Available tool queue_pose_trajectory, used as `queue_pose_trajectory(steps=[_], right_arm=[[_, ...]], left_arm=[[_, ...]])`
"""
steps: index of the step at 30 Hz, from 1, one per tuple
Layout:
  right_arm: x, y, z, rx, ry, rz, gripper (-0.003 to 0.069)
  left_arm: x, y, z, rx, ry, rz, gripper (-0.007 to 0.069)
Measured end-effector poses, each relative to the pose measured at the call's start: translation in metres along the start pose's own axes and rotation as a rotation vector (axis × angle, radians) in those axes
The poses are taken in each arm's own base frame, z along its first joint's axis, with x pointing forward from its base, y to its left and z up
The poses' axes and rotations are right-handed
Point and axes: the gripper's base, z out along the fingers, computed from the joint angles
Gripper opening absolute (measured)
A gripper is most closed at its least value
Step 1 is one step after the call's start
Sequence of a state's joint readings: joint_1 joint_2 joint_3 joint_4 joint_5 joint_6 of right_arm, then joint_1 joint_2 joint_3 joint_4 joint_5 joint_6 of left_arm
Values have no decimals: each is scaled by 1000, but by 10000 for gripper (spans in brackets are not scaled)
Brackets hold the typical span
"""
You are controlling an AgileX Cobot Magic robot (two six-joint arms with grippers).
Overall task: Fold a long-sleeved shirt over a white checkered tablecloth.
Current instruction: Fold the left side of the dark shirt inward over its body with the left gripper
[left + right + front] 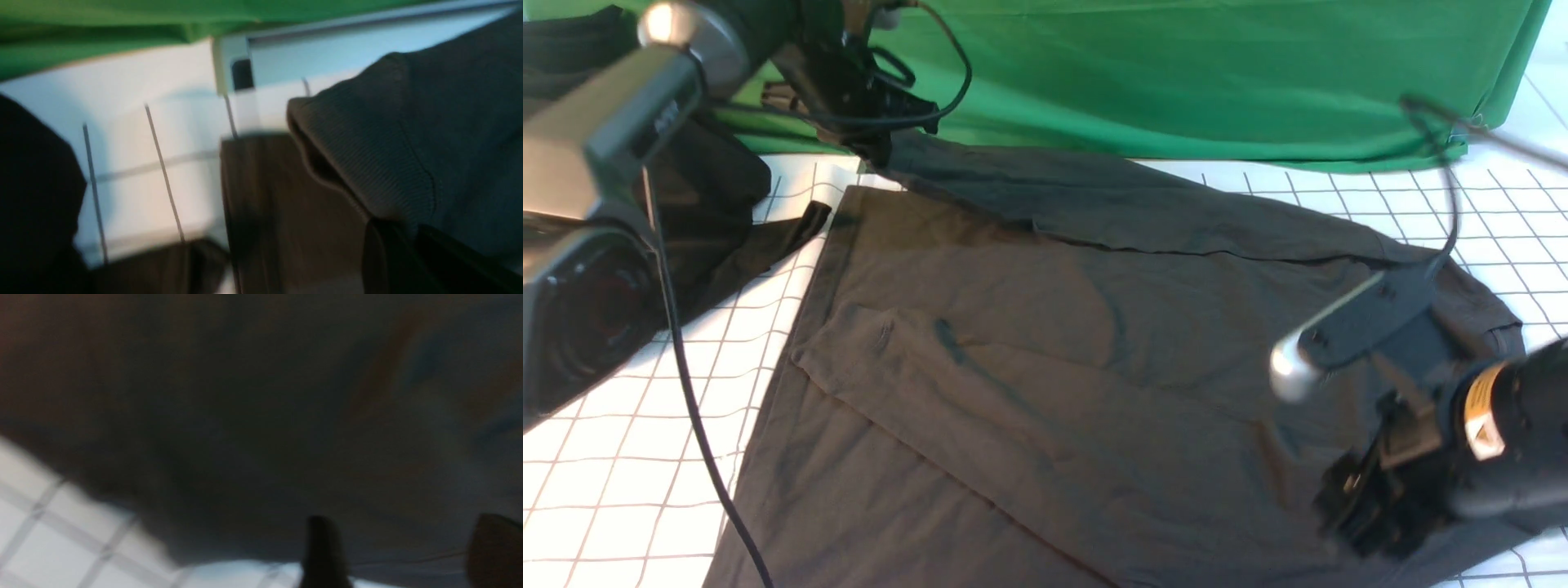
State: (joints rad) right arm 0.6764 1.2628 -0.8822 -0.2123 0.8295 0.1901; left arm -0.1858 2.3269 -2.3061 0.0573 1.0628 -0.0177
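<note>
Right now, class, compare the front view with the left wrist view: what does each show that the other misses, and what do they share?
Only the front view shows most of the long-sleeved shirt, with the right gripper low over its right side. Only the left wrist view shows the ribbed cuff close up, raised above the table, and a pale frame edge beyond. Both show the shirt, the white checkered tablecloth, the green fabric and a blacker cloth.

Dark shirt (261,416) over checkered tablecloth (61,547)
</note>
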Motion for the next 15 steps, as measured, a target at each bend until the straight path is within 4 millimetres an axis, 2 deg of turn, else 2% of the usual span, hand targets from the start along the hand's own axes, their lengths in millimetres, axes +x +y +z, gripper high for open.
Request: queue_pose_trajectory(steps=[3,5,9,11,15], right_arm=[[-12,-8,-9,75,-59,-40,175],[-21,-17,-14,111,-110,-24,58],[-28,-46,-15,170,-189,60,15],[-30,-69,-12,212,-223,127,10],[-31,-100,-3,256,-208,214,10]], left_arm=[[3,-5,-26,7,63,17,27],[1,-5,-48,18,53,3,27],[6,-7,-81,63,40,-31,27],[14,-11,-100,81,49,-49,27],[34,-15,-115,88,102,-72,27]])
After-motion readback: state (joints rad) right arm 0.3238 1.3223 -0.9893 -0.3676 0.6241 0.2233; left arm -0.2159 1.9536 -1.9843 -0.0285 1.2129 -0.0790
